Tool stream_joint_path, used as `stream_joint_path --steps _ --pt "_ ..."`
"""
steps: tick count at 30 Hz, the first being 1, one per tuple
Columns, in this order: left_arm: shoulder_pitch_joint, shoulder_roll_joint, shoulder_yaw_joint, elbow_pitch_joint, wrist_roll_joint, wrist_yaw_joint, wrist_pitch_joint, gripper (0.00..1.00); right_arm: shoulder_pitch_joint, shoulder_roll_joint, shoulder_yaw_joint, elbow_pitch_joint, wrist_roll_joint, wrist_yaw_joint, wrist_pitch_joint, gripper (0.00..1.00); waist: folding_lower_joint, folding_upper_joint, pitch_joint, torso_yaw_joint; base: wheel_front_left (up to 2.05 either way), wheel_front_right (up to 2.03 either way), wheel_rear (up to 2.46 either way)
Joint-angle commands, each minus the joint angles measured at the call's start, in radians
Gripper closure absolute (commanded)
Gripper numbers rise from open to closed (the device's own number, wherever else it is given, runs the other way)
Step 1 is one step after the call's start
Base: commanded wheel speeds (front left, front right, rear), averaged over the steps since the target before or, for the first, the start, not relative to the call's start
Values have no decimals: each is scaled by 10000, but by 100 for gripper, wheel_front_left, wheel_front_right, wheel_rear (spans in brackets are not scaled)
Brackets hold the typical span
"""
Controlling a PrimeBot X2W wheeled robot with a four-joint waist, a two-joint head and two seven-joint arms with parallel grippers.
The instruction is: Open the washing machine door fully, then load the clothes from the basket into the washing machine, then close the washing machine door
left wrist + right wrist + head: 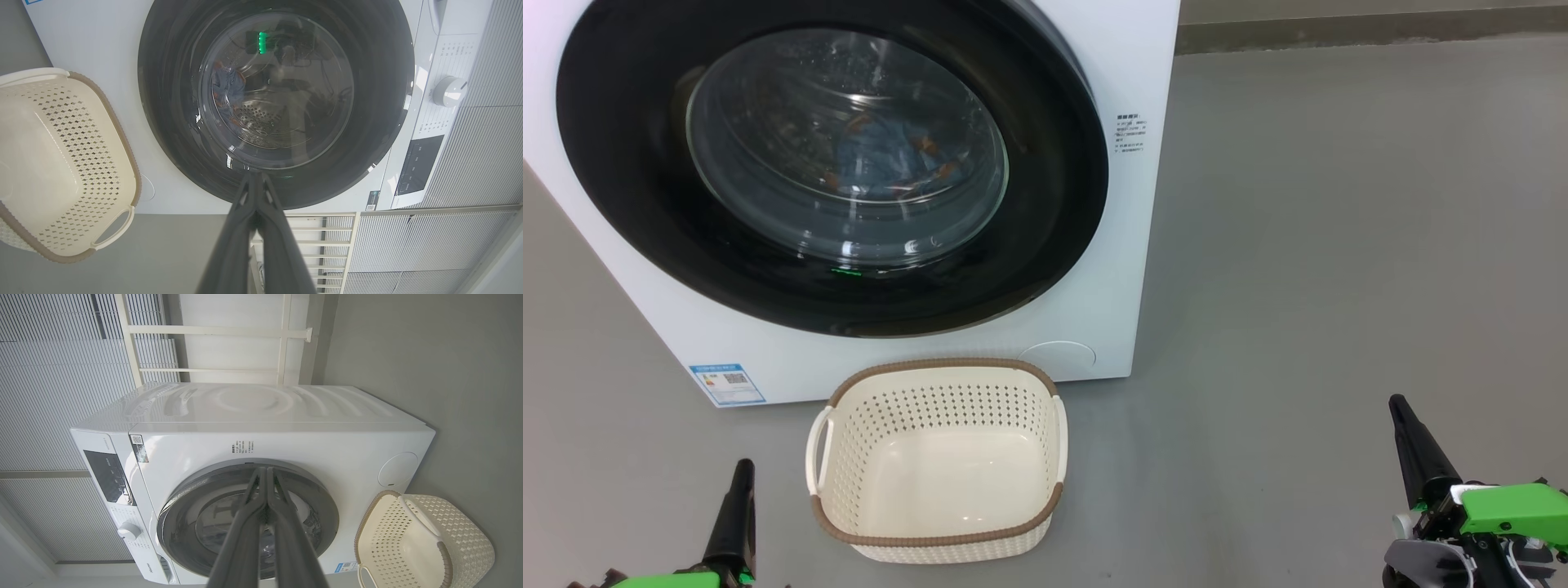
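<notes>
The white washing machine (pixel 915 359) stands ahead, its door (pixel 1045 220) with the glossy black rim flush against the front. Through the glass, light blue clothes (pixel 882 159) with orange-brown prints lie in the drum. The cream basket (pixel 939 457) with a brown rim sits empty on the floor in front of the machine. My left gripper (pixel 742 469) is shut at the lower left, left of the basket. My right gripper (pixel 1398 406) is shut at the lower right, well clear of the basket. The left wrist view has the door (pixel 163 102), clothes (pixel 229 83) and basket (pixel 61 163); the right wrist view has the machine (pixel 286 437) and basket (pixel 425 543).
Grey floor (pixel 1339 245) spreads open to the right of the machine. A blue label sticker (pixel 727 384) is low on its front, a round cap (pixel 1058 355) at the lower right. A control panel with a dial (pixel 447 90) and slatted blinds (pixel 49 396) lie beyond.
</notes>
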Motion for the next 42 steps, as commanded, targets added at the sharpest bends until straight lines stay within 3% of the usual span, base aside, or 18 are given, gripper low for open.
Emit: stream_joint_path --steps 1,42 --pt "-427 91 322 -310 -74 2 70 100 -436 -76 183 -294 3 17 45 100 0 0 0 0 0 0 0" --pt "-427 91 316 -311 -79 2 66 100 -437 -72 177 -293 -2 17 50 100 0 0 0 0 0 0 0"
